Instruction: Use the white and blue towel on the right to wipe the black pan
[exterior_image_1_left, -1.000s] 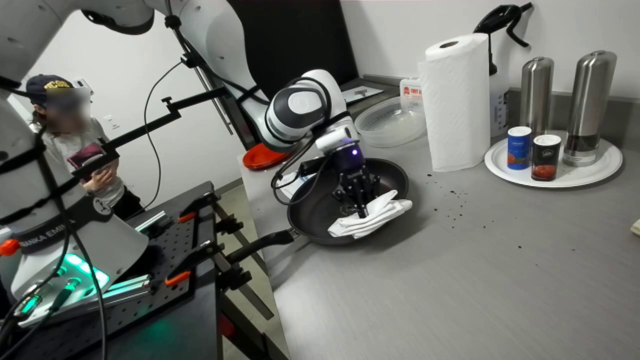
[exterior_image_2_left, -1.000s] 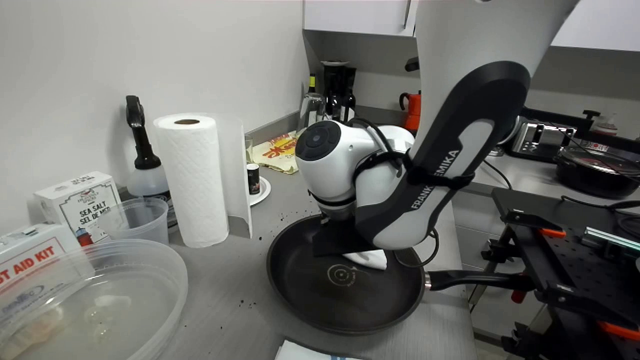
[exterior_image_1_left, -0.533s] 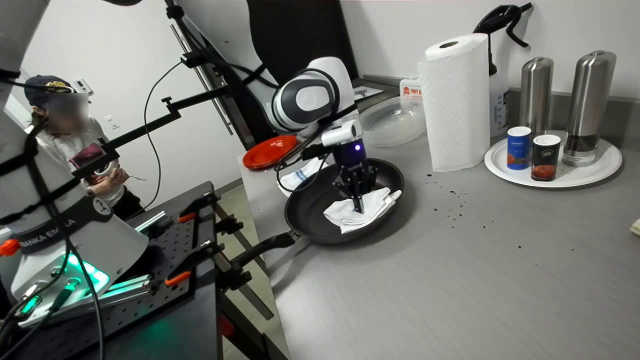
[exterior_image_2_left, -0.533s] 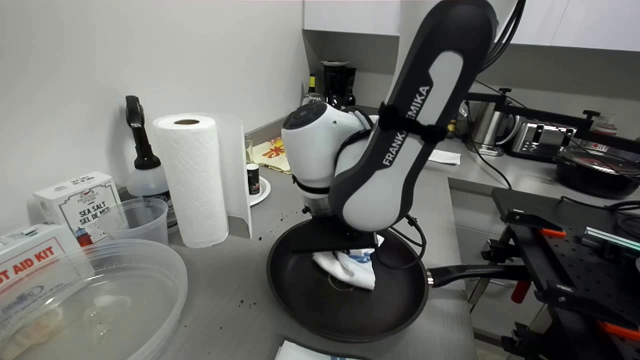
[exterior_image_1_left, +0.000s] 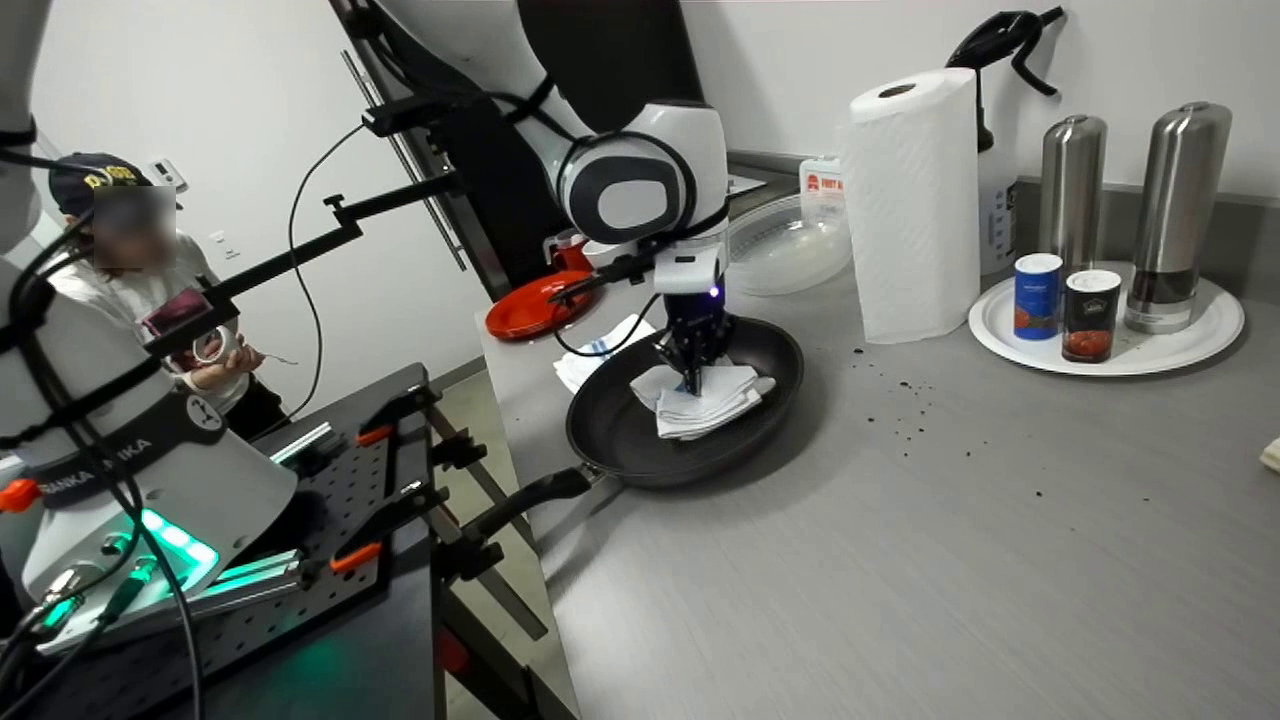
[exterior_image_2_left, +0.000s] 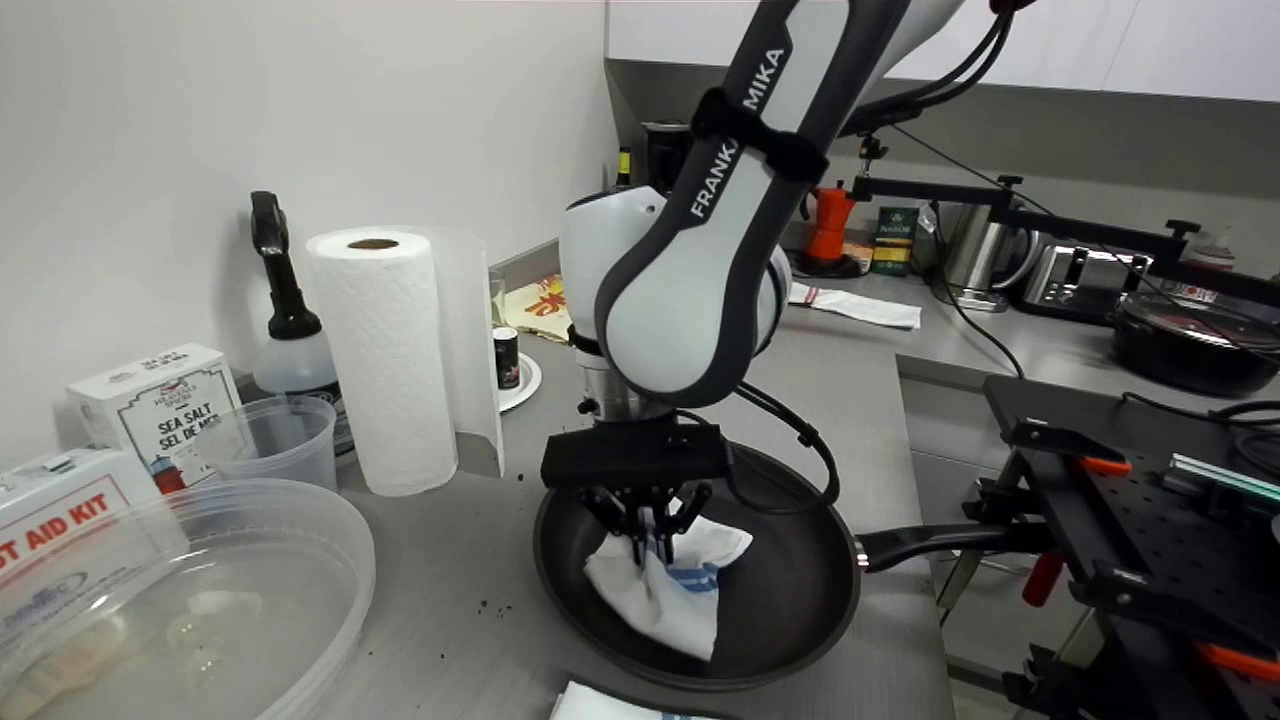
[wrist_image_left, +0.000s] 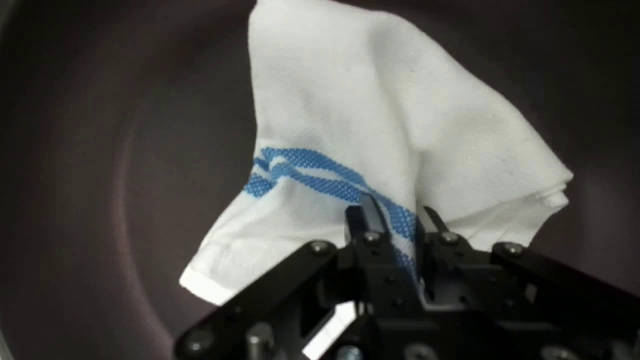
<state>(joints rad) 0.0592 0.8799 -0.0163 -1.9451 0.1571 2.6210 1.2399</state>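
The black pan (exterior_image_1_left: 615, 435) stands on the counter with its handle toward the robot base; it also shows in an exterior view (exterior_image_2_left: 790, 610). A white towel with blue stripes (exterior_image_2_left: 665, 610) lies bunched on the pan's inside. My gripper (exterior_image_1_left: 693, 385) points down over the pan, shut on a fold of this towel. In the wrist view the towel (wrist_image_left: 330, 95) rises between the two fingers (wrist_image_left: 400, 209), and its lower edges spread on the dark pan floor (wrist_image_left: 170, 165). Part of the towel is hidden under the gripper.
Another white towel with blue stripes (exterior_image_1_left: 600, 355) lies beside the pan, near red plates (exterior_image_1_left: 535, 305). A paper towel roll (exterior_image_1_left: 910, 210), a clear plastic bowl (exterior_image_2_left: 200, 590) and a white plate (exterior_image_1_left: 1150, 355) with shakers and grinders stand around. Dark crumbs (exterior_image_1_left: 915, 410) dot the counter.
My gripper has moved across the pan with the towel, toward the side where the plastic bowl and second towel lie. The wrist has become more upright. The pan has shifted slightly.
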